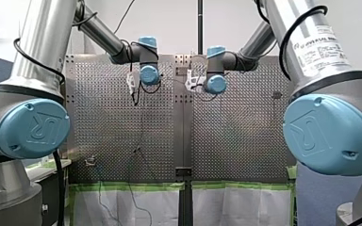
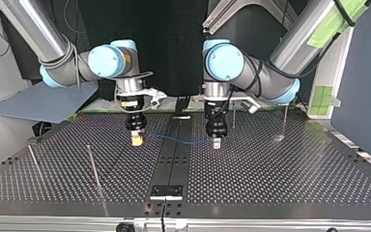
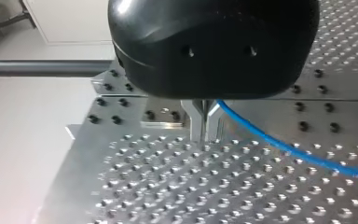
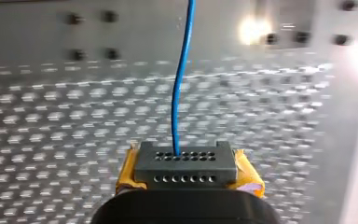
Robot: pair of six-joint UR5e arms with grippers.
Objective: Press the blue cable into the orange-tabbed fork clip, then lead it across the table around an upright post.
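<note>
Perforated table point(image 2: 270, 169): one blue cable point(image 4: 182, 84), two hands point(image 2: 136, 139) point(image 2: 217, 142).

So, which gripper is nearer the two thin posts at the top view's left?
Right. My right gripper is a short way from the posts, toward the table's middle. My left gripper is beyond the centre strip, farther off, at the cable's other end.
</note>
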